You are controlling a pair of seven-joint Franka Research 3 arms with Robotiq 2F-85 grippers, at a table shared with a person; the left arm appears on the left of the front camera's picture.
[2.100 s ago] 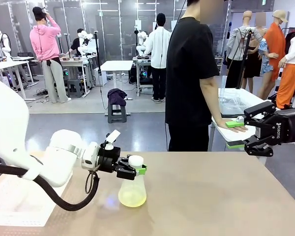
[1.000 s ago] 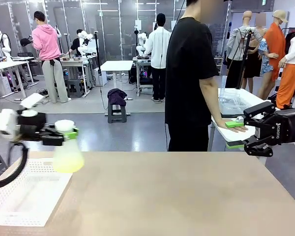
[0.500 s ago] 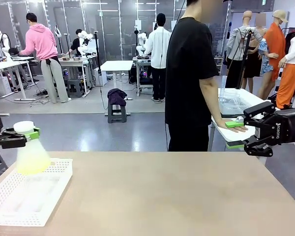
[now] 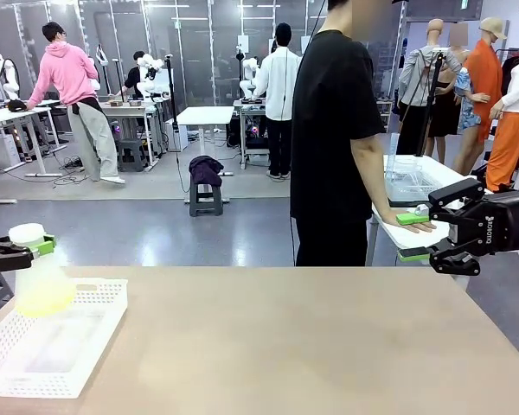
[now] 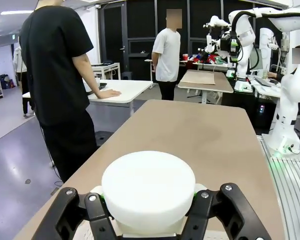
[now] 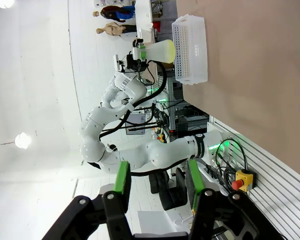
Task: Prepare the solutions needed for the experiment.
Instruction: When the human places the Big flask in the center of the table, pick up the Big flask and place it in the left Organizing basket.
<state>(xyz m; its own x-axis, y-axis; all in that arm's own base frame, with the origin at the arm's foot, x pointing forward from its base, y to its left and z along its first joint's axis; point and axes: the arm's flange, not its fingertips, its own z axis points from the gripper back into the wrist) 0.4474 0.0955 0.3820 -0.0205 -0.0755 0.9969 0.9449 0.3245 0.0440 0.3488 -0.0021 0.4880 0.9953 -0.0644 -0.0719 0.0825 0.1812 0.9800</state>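
Observation:
A frosted conical flask (image 4: 43,285) with a white cap holds the solutions, a little pale yellow-green liquid, and hangs over the far left corner of the white perforated basket (image 4: 95,324). My left gripper (image 4: 19,252) is shut on the flask's neck just under the cap. The left wrist view looks down on the white cap (image 5: 148,186) between the left gripper's (image 5: 148,212) fingers. My right gripper (image 4: 428,235) stands open and holds nothing beyond the table's far right edge. The right wrist view has the right gripper (image 6: 157,186) open, with the flask (image 6: 160,51) and basket (image 6: 190,50) far off.
The tan table (image 4: 311,346) stretches bare to the right of the basket. A person in a black shirt (image 4: 333,138) stands behind the far edge, one hand resting on a white side table (image 4: 415,226).
My left gripper has carried the flask from the table's middle, up and leftward, to above the basket's far left corner. The right gripper has stayed still.

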